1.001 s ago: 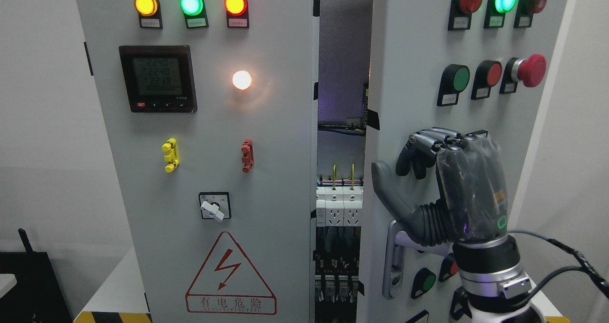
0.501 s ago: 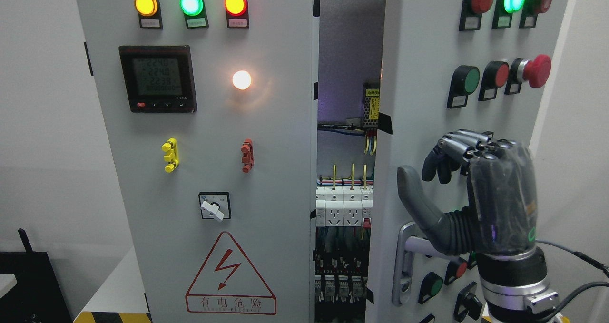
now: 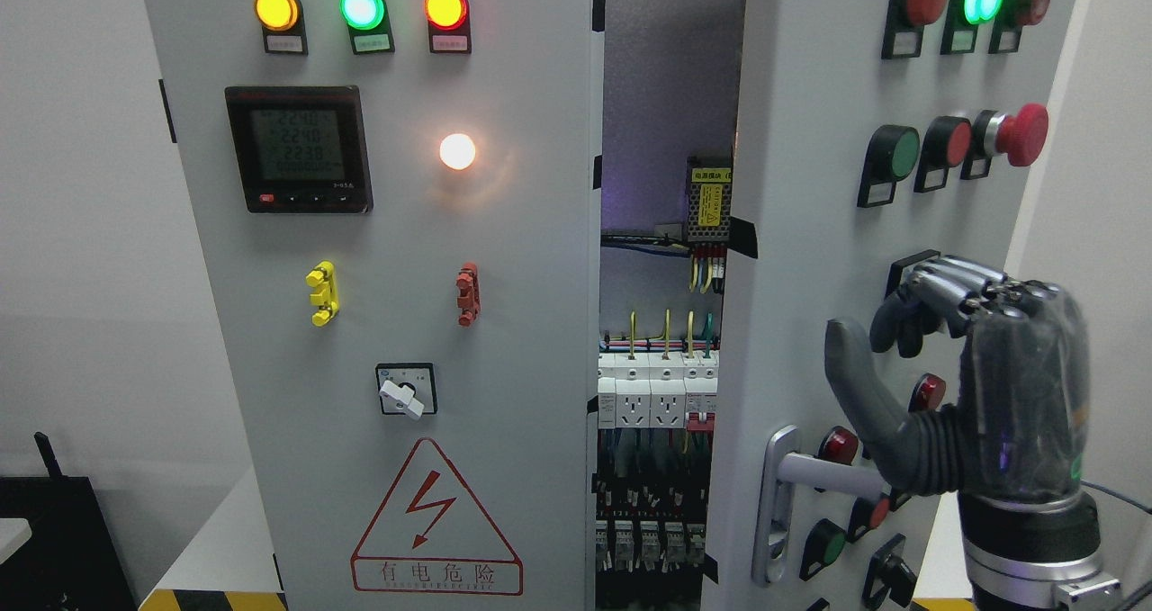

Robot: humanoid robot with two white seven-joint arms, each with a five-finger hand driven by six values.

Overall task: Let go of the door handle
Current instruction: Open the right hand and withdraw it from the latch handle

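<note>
A plain white wall stands behind a tall grey electrical cabinet (image 3: pixel 378 323) that fills most of the head view. Its left door is closed and carries three lit lamps (image 3: pixel 362 6) in amber, green and red, a digital meter (image 3: pixel 299 148), a glowing white lamp (image 3: pixel 457 150), a rotary switch (image 3: pixel 406 390) and a red-edged warning triangle (image 3: pixel 436 521). The right door (image 3: pixel 810 260) is swung ajar, and the gap between the doors shows what the cabinet holds: a yellow-labelled module (image 3: pixel 709 201) high up, coloured wires beneath it, a row of white breakers (image 3: pixel 657 393) and darker terminal rows (image 3: pixel 648 530) lower down. The right door bears its own lamps, green and red push buttons (image 3: pixel 918 150) and a red mushroom button (image 3: pixel 1022 133). The door handle (image 3: pixel 814 476), a silver lever on a long upright plate, sits low on the right door with its lever pointing to the right. The right hand (image 3: pixel 954 395) comes up from the lower right, just above the lever's outer end; its thumb stands upright and apart, the fingers (image 3: pixel 936 296) are loosely bent near the door face, and it grasps nothing, so the lever is free. Whether the base of the palm touches the lever I cannot tell
</note>
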